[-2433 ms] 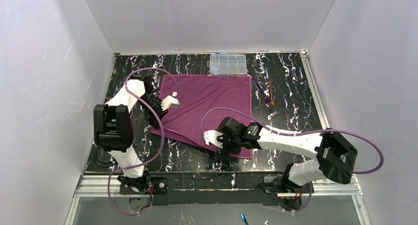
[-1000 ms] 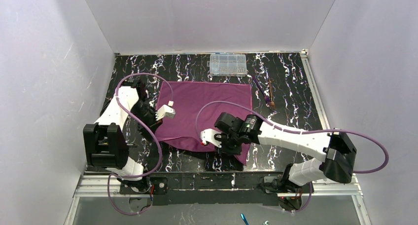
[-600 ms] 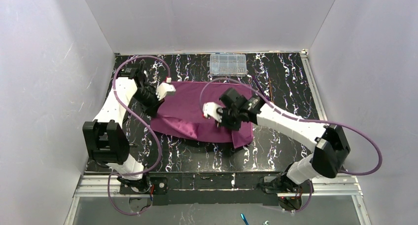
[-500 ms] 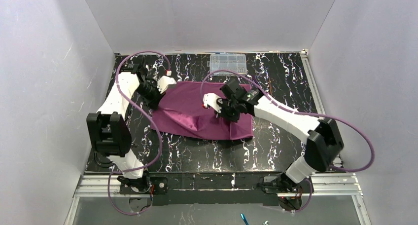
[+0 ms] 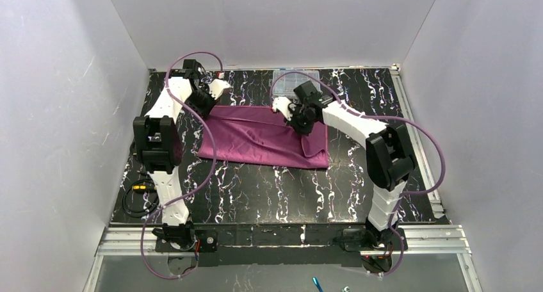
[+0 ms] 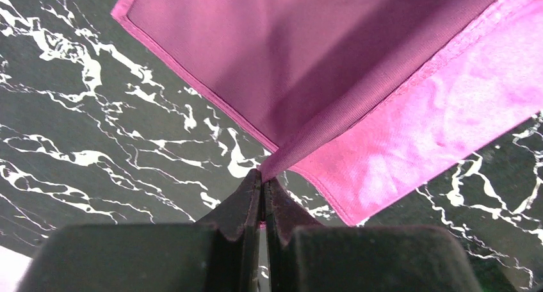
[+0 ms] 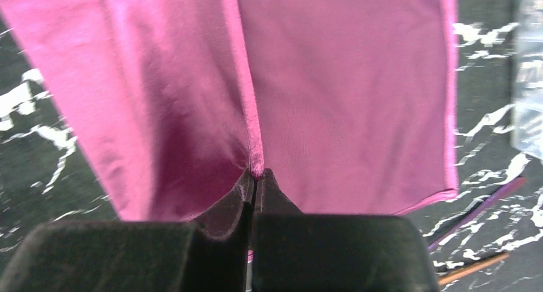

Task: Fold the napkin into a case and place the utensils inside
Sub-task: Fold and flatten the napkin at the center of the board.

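Observation:
The plum-purple napkin [image 5: 256,141] lies on the black marbled table, doubled over into a wide band. My left gripper [image 5: 212,102] is at the band's far left corner, shut on the cloth's hem [image 6: 282,161]. My right gripper [image 5: 299,120] is near the far right, shut on a pinched ridge of napkin [image 7: 256,164]. The cloth [image 6: 320,61] hangs taut from both pinches. In the right wrist view, the utensils lie on the table past the napkin's corner: a purple stick [image 7: 477,209] and a copper-brown stick [image 7: 474,268]. My right arm hides them in the top view.
A clear plastic compartment box [image 5: 289,79] stands at the back edge just behind the right gripper, and shows blurred in the right wrist view [image 7: 528,81]. White walls close in the table on three sides. A black cable coil [image 5: 134,199] lies at the near left.
Both grippers carried the napkin's near edge up and toward the back of the table. The flat square is now doubled over, and both arms are stretched far back.

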